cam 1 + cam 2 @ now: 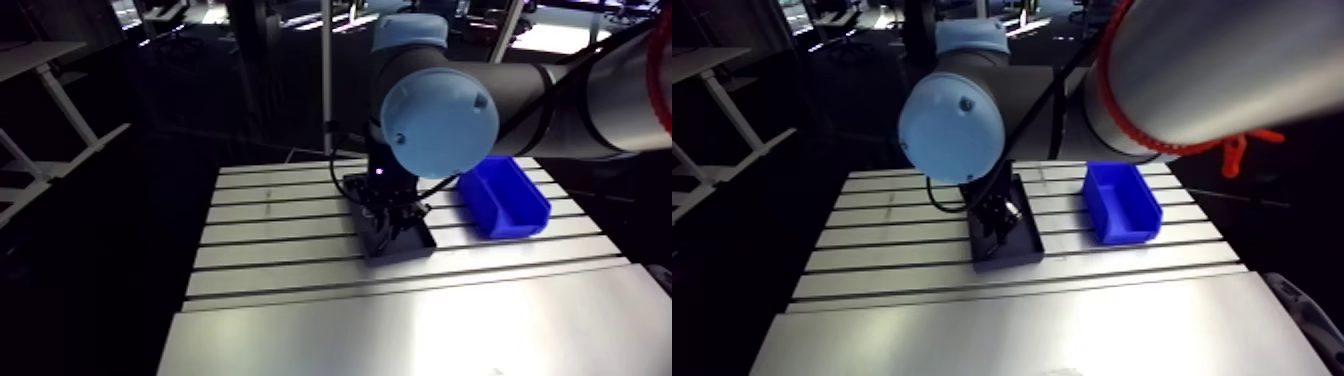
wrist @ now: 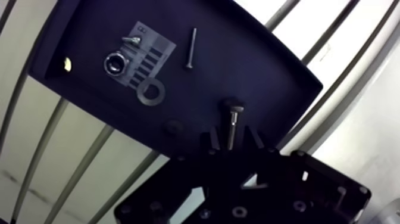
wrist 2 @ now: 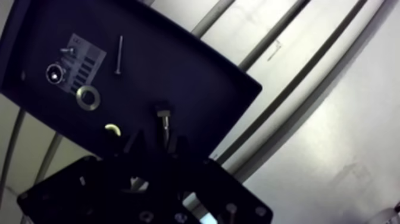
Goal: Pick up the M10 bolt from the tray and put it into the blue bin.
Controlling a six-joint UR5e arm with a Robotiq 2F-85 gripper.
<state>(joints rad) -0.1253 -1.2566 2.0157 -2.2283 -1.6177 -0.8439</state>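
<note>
The bolt (image 2: 234,119) lies in the black tray (image 2: 256,65) near one edge, its head pointing away from the gripper (image 2: 233,142). The jaws stand open on either side of its shank, with a small gap showing on both sides. Farther along the tray are a washer (image 2: 151,91), a thin screw (image 2: 191,47) and a grey card (image 2: 152,53) with a shiny round part (image 2: 115,62) on it. The blue bin (image 1: 505,197) sits on the table (image 1: 300,290) beside the tray, not touching it.
</note>
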